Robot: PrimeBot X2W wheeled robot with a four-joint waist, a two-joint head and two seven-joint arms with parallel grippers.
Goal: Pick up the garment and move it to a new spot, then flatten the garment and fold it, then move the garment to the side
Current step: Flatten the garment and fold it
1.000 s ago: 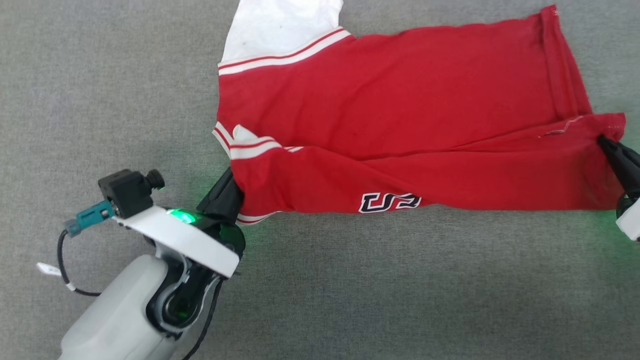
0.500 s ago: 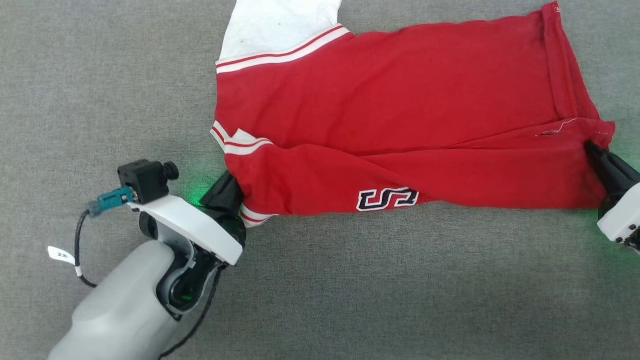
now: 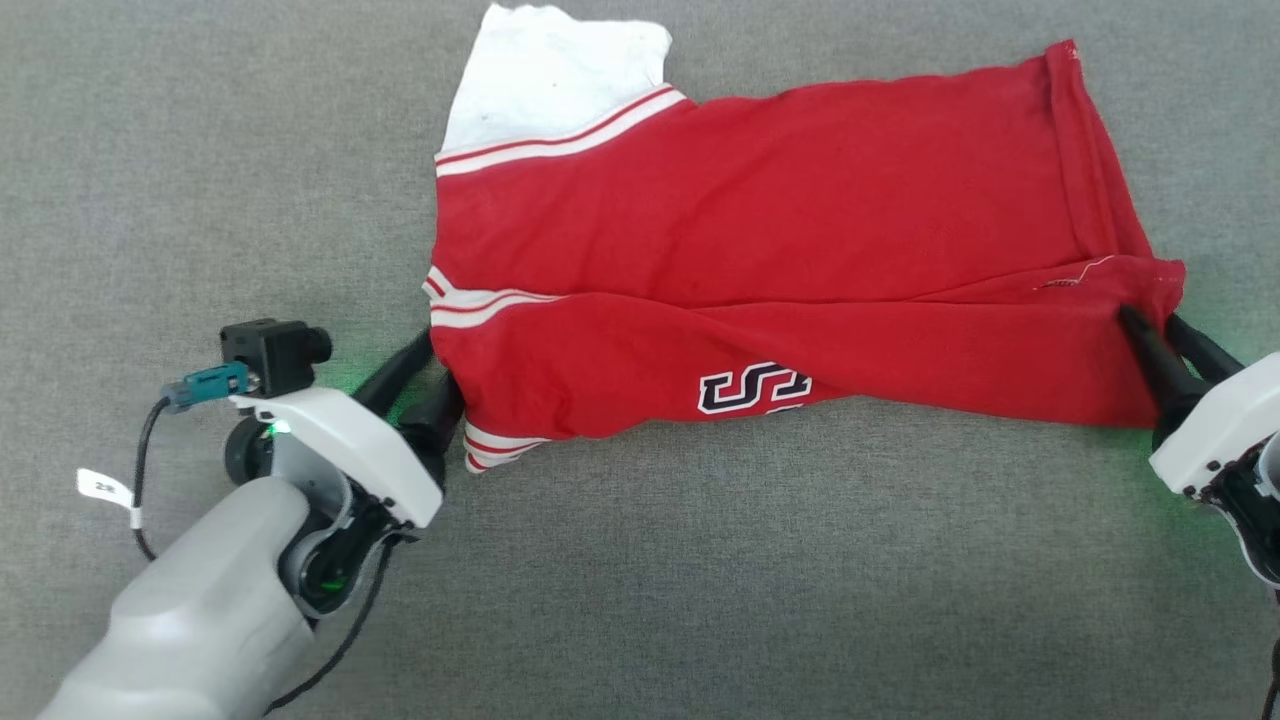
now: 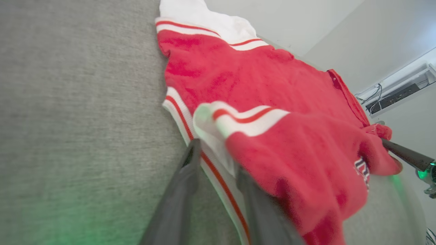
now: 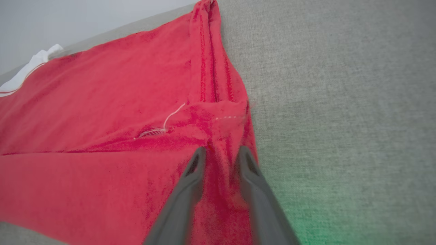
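The garment (image 3: 760, 240) lies spread on the grey cloth surface, a red jersey folded lengthwise. Its white sleeve (image 3: 550, 75) points to the far side and black-and-white letters (image 3: 750, 388) sit on the near edge. My left gripper (image 3: 442, 362) is at its left end, open, with the striped trim (image 4: 245, 119) lying across the fingers (image 4: 177, 190). At the right corner, my right gripper (image 3: 1150, 322) stands open, its jaws slightly apart with red cloth (image 5: 221, 170) still between them. The right gripper's dark finger (image 4: 405, 156) also shows in the left wrist view.
Grey fabric surface (image 3: 700, 580) runs all round the jersey, with wide room near and to the left. A black cable with a white tag (image 3: 105, 488) hangs by my left wrist. A pale wall with a mounted unit and cables (image 4: 395, 92) stands beyond the surface.
Both grippers, shut on the jersey's ends before, now have their fingers parted. The near fold has dropped onto the surface and both arms have moved down.
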